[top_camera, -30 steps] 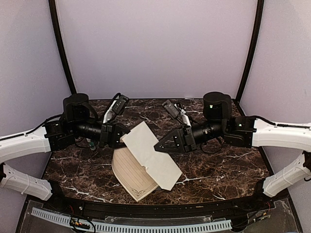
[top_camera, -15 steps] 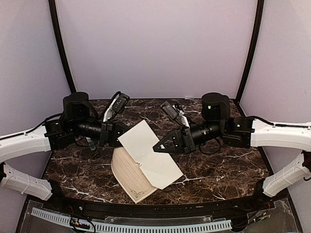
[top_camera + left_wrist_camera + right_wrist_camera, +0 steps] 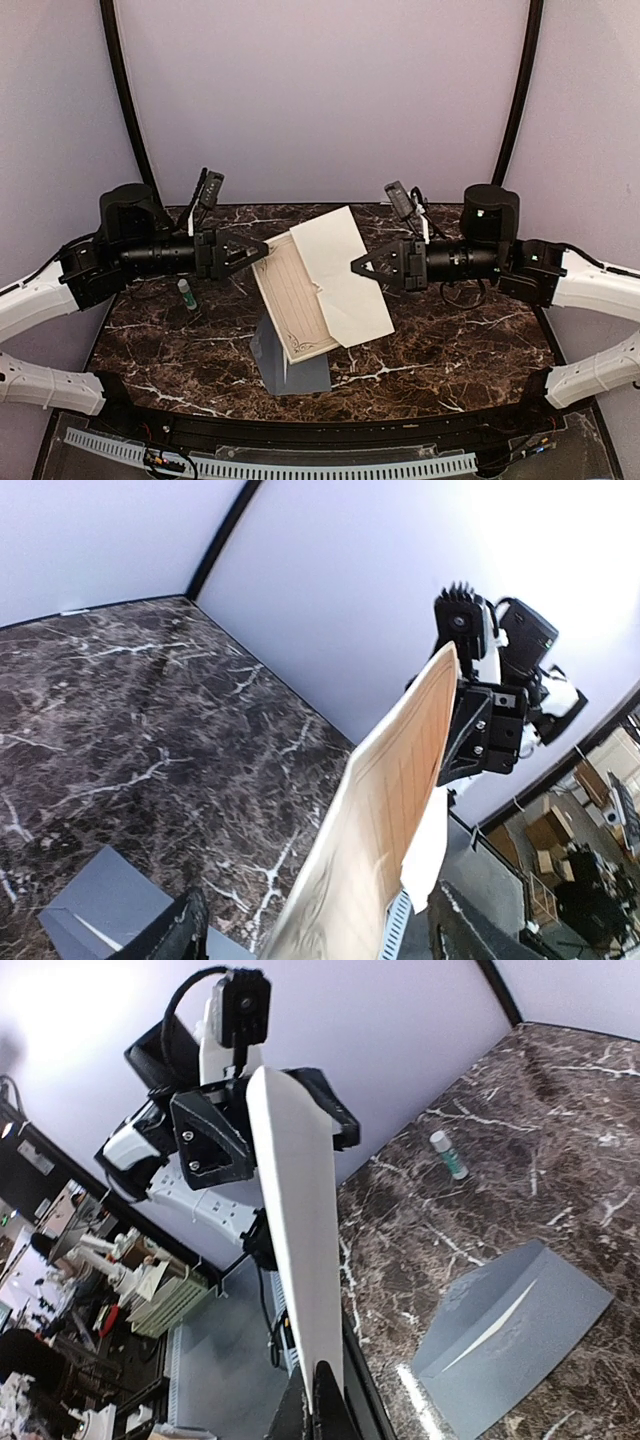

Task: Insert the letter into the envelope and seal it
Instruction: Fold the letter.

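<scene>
The letter [image 3: 300, 295], a cream sheet with a thin ornamental border, hangs tilted in the air above the table, its plain back [image 3: 345, 275] turned up on the right. My right gripper [image 3: 355, 268] is shut on its right edge; the right wrist view shows the sheet edge-on [image 3: 295, 1220] running out of the pinched fingertips [image 3: 320, 1410]. My left gripper [image 3: 263, 250] stands open at the sheet's left edge, and the letter [image 3: 400, 780] passes between its spread fingers [image 3: 180, 930] without being pinched. The grey-blue envelope [image 3: 287, 362] lies flat on the table under the letter, also seen as the envelope [image 3: 510, 1320] and the envelope [image 3: 90, 910].
A small glue stick [image 3: 186, 293] lies on the dark marble table [image 3: 450, 340] at the left, also seen as the glue stick [image 3: 448, 1153]. Pale walls close the back and both sides.
The left gripper opened and let go of the letter. The right gripper closed on it and carried it up and rightward, uncovering the envelope. Both arms drew apart.
</scene>
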